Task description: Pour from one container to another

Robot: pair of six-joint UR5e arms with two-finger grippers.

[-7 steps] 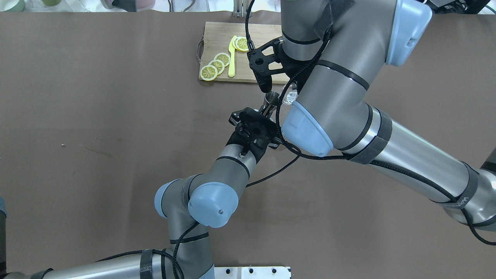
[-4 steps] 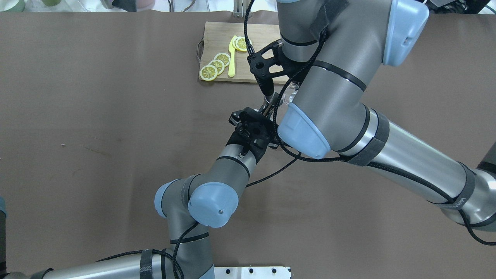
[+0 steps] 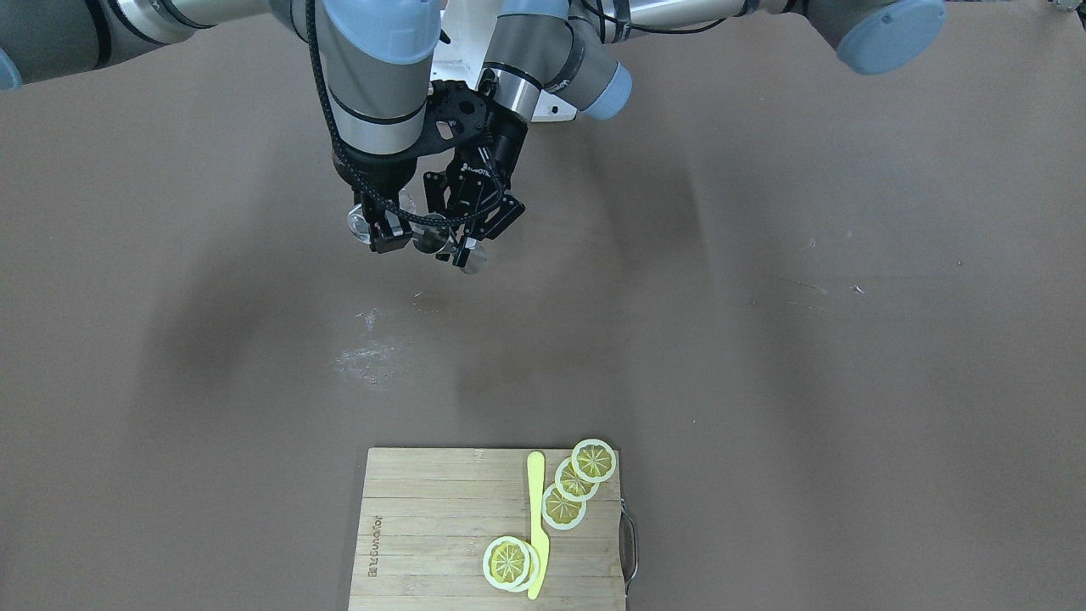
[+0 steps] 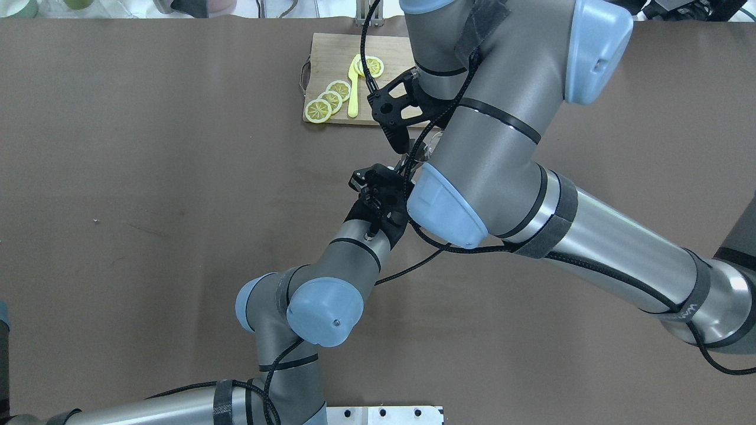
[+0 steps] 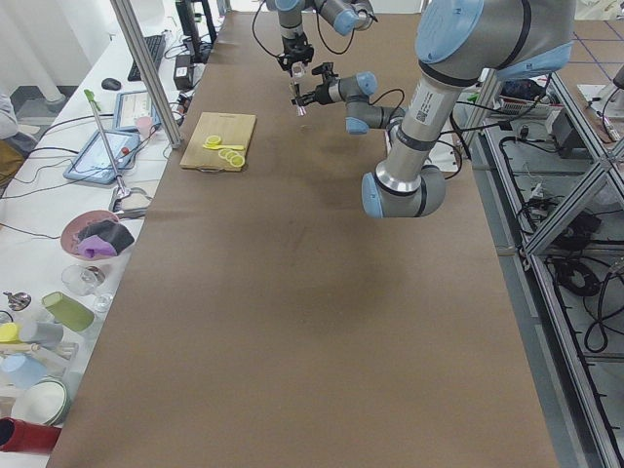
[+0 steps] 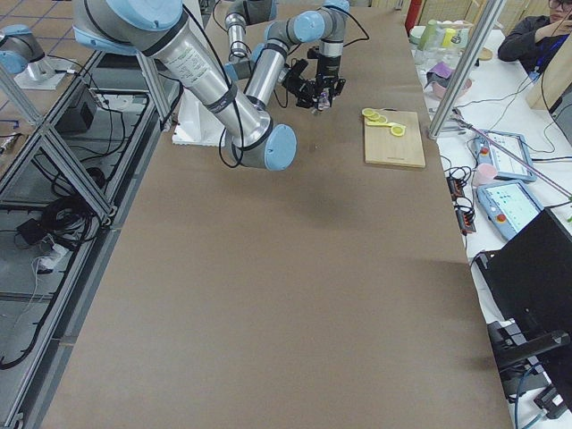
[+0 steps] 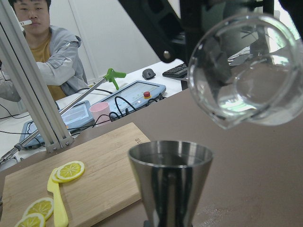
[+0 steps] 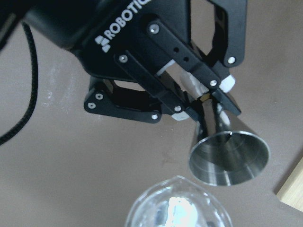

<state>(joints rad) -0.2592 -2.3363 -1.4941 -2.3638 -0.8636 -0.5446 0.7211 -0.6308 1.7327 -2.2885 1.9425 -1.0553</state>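
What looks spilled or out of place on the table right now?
A whitish smudge marks the brown table on the robot's side of the cutting board. It looks like dried residue or a scuff; I cannot tell which. The glass tumbler also tilts above the jigger.

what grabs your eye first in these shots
At the centre, the left claw grips a steel jigger by its waist, while the right claw holds a clear glass tilted just above its mouth. Beyond them, lemon slices lie on a wooden board.
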